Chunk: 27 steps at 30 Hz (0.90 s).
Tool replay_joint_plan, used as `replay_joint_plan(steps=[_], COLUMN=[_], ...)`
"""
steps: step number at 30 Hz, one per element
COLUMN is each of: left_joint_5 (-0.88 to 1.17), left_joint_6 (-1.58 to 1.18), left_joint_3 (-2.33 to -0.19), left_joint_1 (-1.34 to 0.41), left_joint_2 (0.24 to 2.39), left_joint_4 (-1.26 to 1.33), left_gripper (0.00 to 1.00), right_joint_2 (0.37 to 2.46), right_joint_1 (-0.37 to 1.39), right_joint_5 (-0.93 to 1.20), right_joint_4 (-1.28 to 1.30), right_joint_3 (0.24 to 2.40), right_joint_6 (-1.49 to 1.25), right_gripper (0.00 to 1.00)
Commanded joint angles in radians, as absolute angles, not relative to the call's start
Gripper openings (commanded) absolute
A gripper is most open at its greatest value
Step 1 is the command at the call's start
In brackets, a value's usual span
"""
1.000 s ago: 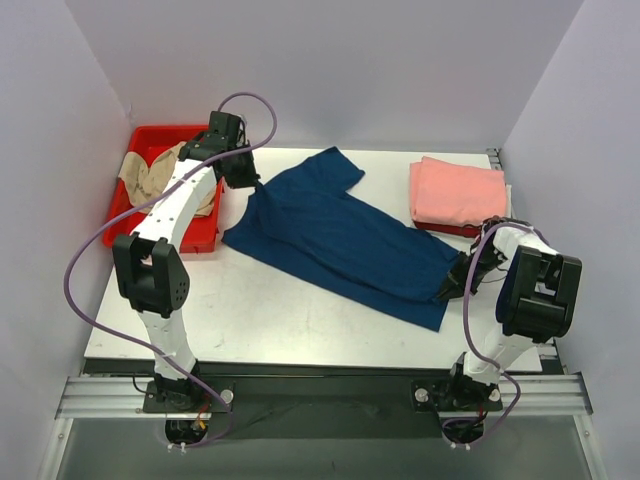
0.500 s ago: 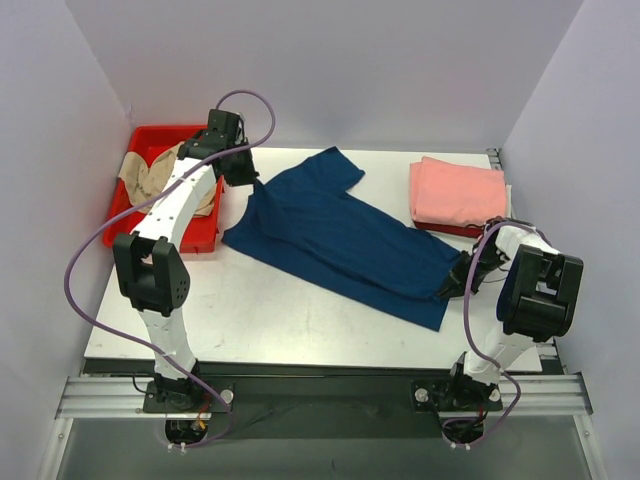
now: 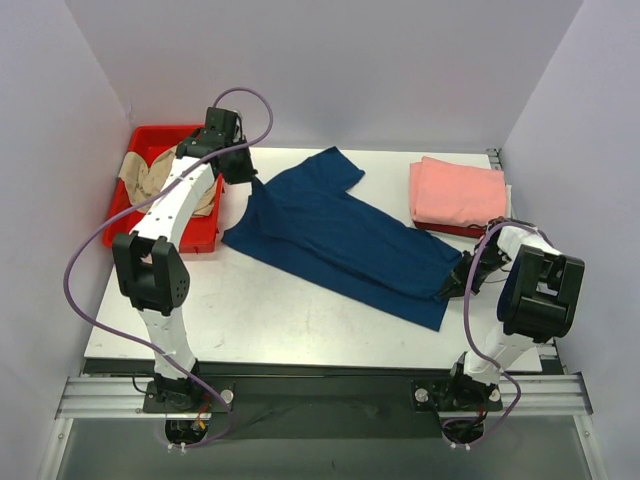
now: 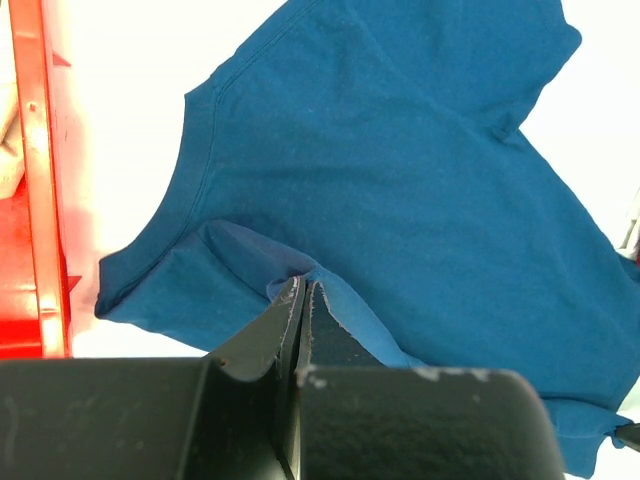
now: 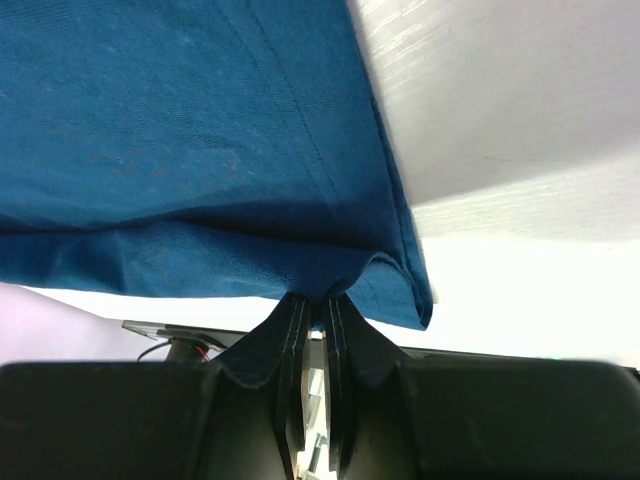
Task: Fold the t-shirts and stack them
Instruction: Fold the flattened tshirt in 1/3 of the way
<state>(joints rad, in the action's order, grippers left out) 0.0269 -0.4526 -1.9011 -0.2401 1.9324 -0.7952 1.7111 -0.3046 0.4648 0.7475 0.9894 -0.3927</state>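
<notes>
— How far along?
— The navy t-shirt (image 3: 340, 235) lies unfolded, diagonal on the worktop (image 3: 270, 310). The left tool (image 4: 300, 300) is pinched on cloth near a sleeve, and the right tool (image 5: 318, 300) is clamped on the hem.
— Anything finished?
— A salmon-pink t-shirt (image 3: 455, 192) sits folded at far right. A beige t-shirt (image 3: 145, 175) lies crumpled in the red bin (image 3: 196, 240).

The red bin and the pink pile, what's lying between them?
The blue t-shirt, spread across the table and pinched by the left gripper and right gripper. The top view shows it.
</notes>
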Motion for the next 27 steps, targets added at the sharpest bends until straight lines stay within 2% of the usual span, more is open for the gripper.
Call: replay_joint_plan(steps=[1, 13, 15, 16, 17, 18, 19, 20, 22, 27], left_joint_5=[0.020, 0.064, 0.072, 0.075, 0.083, 0.112, 0.127, 0.168, 0.199, 0.225], left_joint_6=[-0.462, -0.468, -0.477, -0.480, -0.489, -0.491, -0.495, -0.511, -0.534, -0.563], left_joint_3=[-1.976, -2.082, -2.121, -2.137, -2.158, -2.195, -2.218, -2.236, -2.264, -2.130], left_joint_1=[-0.233, -0.233, -0.233, -0.233, -0.233, -0.236, -0.236, -0.236, -0.236, -0.233], left_joint_2=[1.954, 2.088, 2.127, 2.144, 2.160, 2.193, 2.210, 2.241, 2.256, 2.202], left_joint_4=[-0.762, -0.776, -0.775, -0.773, -0.770, -0.761, -0.756, -0.743, -0.727, -0.623], left_gripper=[0.00, 0.00, 0.00, 0.05, 0.13, 0.25, 0.43, 0.52, 0.63, 0.68], right_joint_2=[1.700, 1.769, 1.779, 1.781, 1.776, 1.770, 1.750, 1.735, 1.701, 1.551], right_joint_1=[-0.319, -0.321, -0.321, -0.321, -0.319, -0.321, -0.319, -0.319, -0.318, -0.302], right_joint_5=[0.474, 0.477, 0.477, 0.479, 0.480, 0.480, 0.477, 0.473, 0.457, 0.414], right_joint_4=[0.792, 0.790, 0.788, 0.787, 0.787, 0.787, 0.784, 0.784, 0.781, 0.762], right_joint_3=[1.012, 1.080, 1.107, 1.117, 1.126, 1.132, 1.146, 1.150, 1.157, 1.128], right_joint_6=[-0.396, -0.403, -0.414, -0.419, -0.423, -0.429, -0.433, -0.436, -0.437, -0.426], right_gripper=[0.00, 0.00, 0.08, 0.23, 0.32, 0.39, 0.49, 0.52, 0.57, 0.59])
